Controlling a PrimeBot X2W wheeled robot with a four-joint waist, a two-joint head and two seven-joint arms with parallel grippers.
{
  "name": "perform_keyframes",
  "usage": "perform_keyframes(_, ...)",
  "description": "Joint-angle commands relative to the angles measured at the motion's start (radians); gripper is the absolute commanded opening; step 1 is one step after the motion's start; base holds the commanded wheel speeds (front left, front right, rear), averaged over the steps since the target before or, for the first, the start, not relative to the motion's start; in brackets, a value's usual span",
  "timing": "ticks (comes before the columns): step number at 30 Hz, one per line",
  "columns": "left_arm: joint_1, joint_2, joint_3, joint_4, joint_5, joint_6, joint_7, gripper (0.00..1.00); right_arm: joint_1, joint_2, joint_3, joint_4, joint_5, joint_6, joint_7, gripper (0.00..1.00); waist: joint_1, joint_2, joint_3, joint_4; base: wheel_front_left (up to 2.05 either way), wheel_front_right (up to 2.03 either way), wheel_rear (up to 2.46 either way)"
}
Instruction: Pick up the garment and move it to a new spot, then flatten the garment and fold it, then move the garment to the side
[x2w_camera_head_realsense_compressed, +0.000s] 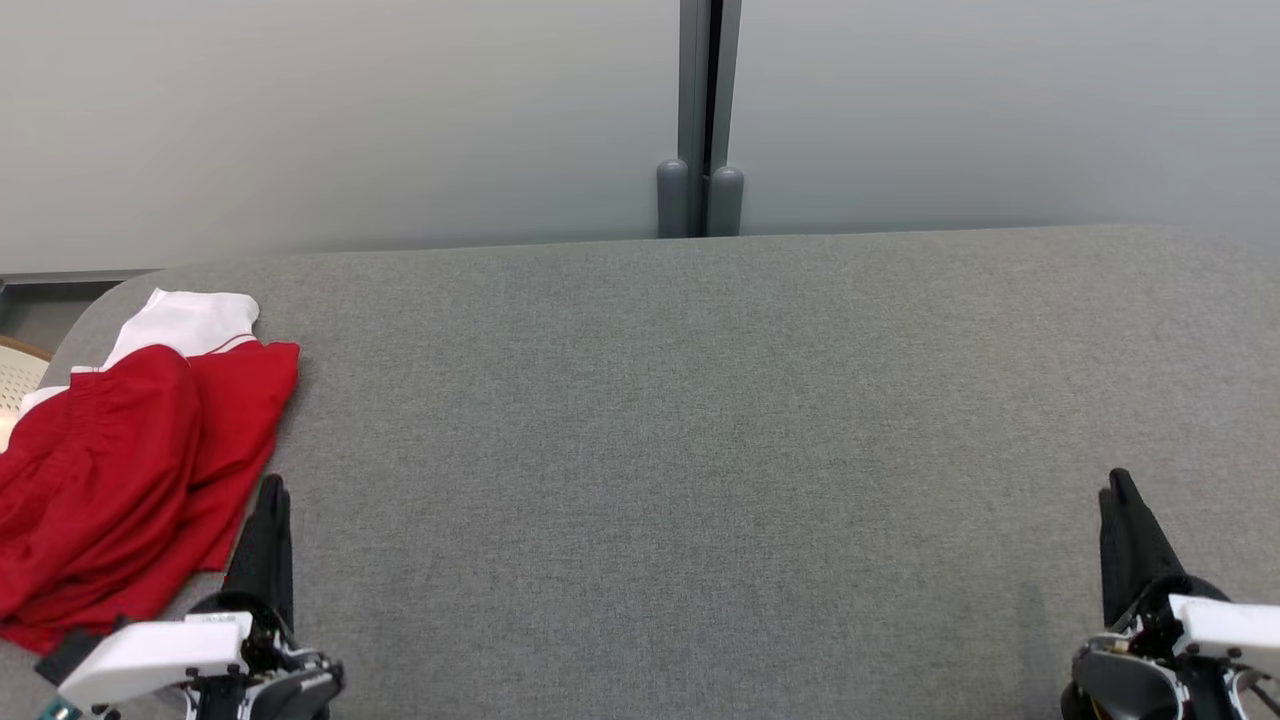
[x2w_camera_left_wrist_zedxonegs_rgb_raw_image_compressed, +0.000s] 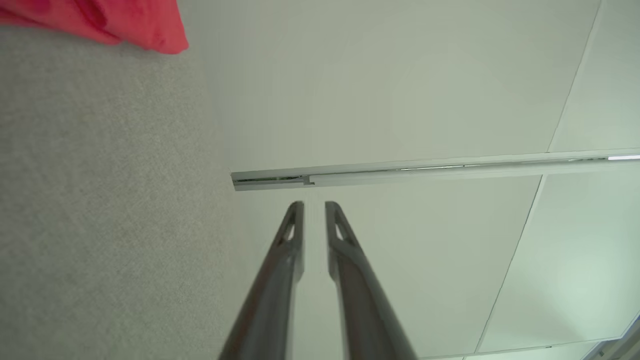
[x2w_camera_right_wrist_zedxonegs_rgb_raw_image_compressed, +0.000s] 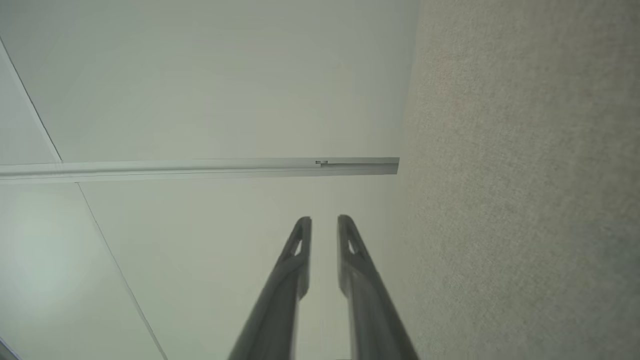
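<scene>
Currently, in the head view, you have the red-and-white garment (x2w_camera_head_realsense_compressed: 130, 470) at about 9 o'clock, bunched and rumpled on the near-left end of the grey fabric-covered surface (x2w_camera_head_realsense_compressed: 700, 400). Its white part lies toward 12 o'clock from the red mass.

The left gripper (x2w_camera_head_realsense_compressed: 272, 488) sits at 7 o'clock, fingers pointing to 12, just beside the garment's red hem; you cannot tell whether they touch. In the left wrist view the left gripper (x2w_camera_left_wrist_zedxonegs_rgb_raw_image_compressed: 314, 210) shows a narrow gap between its fingers, with nothing in it. A red corner of the garment (x2w_camera_left_wrist_zedxonegs_rgb_raw_image_compressed: 125, 22) lies at 11 o'clock there.

The right gripper (x2w_camera_head_realsense_compressed: 1118, 485) is at 4 o'clock, well apart from the garment. In the right wrist view the right gripper (x2w_camera_right_wrist_zedxonegs_rgb_raw_image_compressed: 324, 224) is likewise slightly parted and empty.

The grey post (x2w_camera_head_realsense_compressed: 700, 120) stands at 12 o'clock behind the surface.
</scene>
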Motion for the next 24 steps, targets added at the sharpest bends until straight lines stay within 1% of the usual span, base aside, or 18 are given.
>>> perform_keyframes(1, 0.009, -0.003, -0.001, 0.007, 0.0, 0.0, 0.0, 1.0, 0.006, 0.002, 0.0, 0.006, 0.0, 0.0, 0.0, 1.0, 0.0, 0.0, 0.0, 0.0, 0.0, 0.0, 0.0)
perform_keyframes(3, 0.033, -0.01, -0.002, 0.025, 0.0, 0.0, 0.0, 1.0, 0.025, 0.009, 0.001, 0.026, 0.0, 0.0, 0.0, 1.0, 0.0, 0.0, 0.0, 0.0, 0.0, 0.0, 0.0)
perform_keyframes(7, 0.035, -0.009, -0.02, 0.011, 0.001, 0.0, -0.02, 1.0, 0.026, 0.008, 0.017, 0.012, 0.002, 0.0, -0.011, 1.0, 0.0, 0.0, 0.001, 0.0, 0.0, 0.0, 0.0)
perform_keyframes(11, 0.038, -0.005, -0.034, -0.007, 0.031, 0.0, -0.041, 1.0, 0.024, -0.001, 0.044, 0.015, -0.039, 0.0, -0.039, 1.0, 0.0, 0.0, 0.001, 0.0, 0.0, 0.0, 0.0)
perform_keyframes(14, 0.041, -0.005, -0.027, -0.017, 0.106, 0.0, -0.056, 1.0, 0.017, -0.007, 0.057, 0.026, -0.102, 0.0, -0.056, 1.0, 0.0, 0.0, 0.001, -0.001, 0.0, 0.0, 0.0)
perform_keyframes(18, 0.044, -0.006, -0.016, -0.039, 0.231, 0.0, -0.075, 1.0, 0.015, 0.001, 0.05, 0.02, -0.22, 0.0, -0.075, 1.0, 0.0, 0.0, 0.001, -0.001, 0.0, 0.0, 0.0)
perform_keyframes(24, 0.056, -0.005, -0.044, -0.077, 0.374, 0.009, -0.101, 1.0, 0.021, 0.004, 0.088, -0.023, -0.378, 0.0, -0.102, 1.0, 0.0, 0.0, 0.002, -0.002, 0.0, 0.0, 0.0)
